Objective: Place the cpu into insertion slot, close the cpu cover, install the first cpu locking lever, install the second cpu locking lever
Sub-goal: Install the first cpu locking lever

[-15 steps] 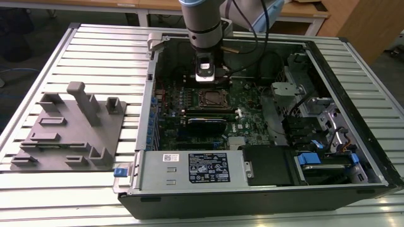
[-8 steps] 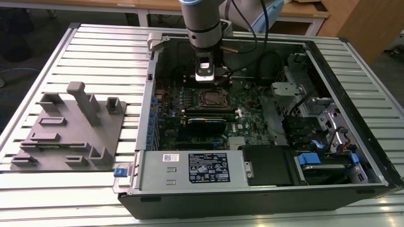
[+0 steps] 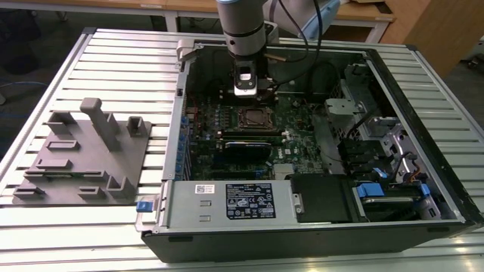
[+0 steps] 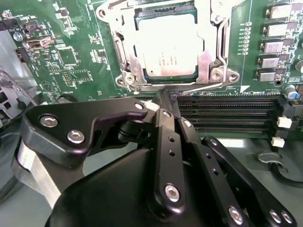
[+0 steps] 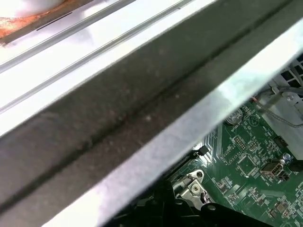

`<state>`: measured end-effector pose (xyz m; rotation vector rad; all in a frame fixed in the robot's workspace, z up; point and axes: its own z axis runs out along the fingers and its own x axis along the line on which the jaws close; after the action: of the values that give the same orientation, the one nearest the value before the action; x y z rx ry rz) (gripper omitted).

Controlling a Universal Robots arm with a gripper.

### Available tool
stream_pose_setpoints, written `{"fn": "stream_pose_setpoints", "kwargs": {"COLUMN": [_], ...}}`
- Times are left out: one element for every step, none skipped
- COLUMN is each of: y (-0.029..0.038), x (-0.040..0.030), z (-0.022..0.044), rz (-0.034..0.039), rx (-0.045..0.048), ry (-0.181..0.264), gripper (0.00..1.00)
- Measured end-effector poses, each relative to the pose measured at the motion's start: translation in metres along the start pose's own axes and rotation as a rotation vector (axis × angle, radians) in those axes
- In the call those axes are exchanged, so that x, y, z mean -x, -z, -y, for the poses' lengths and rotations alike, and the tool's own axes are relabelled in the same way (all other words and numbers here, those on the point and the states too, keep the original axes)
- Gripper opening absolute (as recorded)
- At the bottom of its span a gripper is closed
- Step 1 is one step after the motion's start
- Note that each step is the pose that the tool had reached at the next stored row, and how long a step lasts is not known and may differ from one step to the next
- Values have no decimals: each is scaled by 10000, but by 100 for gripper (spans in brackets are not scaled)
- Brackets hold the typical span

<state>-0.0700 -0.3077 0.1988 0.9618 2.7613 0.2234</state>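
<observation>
Just beside the framed, silvery square cpu (image 4: 165, 45) — black jointed end effector (image 4: 162, 97), pinched shut.

The square chip (image 4: 165, 45), silvery-grey on top, sits flat in the socket (image 3: 250, 117) on the green board. The metal cover frame (image 4: 209, 56) lies closed over its edges.

- The cpu (image 4: 165, 45) is sitting in its socket, silvery top facing up.
- The cpu cover (image 4: 204, 61) lies flat over the chip's edges.
- The gripper (image 4: 161, 97) is black, with its fingers pinched together and the tip right at a thin metal rod (image 4: 199, 87) along the socket's edge. Can't tell if it's touching.
- Long black memory slots (image 4: 227, 116) run just beside it on the green board (image 4: 71, 71).
</observation>
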Motion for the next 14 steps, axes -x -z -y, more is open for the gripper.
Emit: {"fn": "stream_pose_setpoints", "kwargs": {"y": [0,0,0,-1,-1,-1,-1,-2,-3,-8,-13,-19,-24,-29], "x": [-3,-6,-11,-16,-21,-24,-24,-25,-26,-28,-29,-29,-30,-31], "z": [-3,-7,-12,-18,-24,-27,-28,-28,-28,-28,-27,-25,-24,-23], "rz": [0,-1,-1,-1,-1,0,-1,-1,0,7,17,28,40,53], "rx": [-1,-1,-1,-1,-2,-3,-2,0,0,-7,-22,-38,-53,-70], "ry": [1,2,2,2,2,2,3,4,3,5,9,14,19,24], "gripper": [10,10,10,10,10,10,10,10,10,10,10,10,10,10]}}
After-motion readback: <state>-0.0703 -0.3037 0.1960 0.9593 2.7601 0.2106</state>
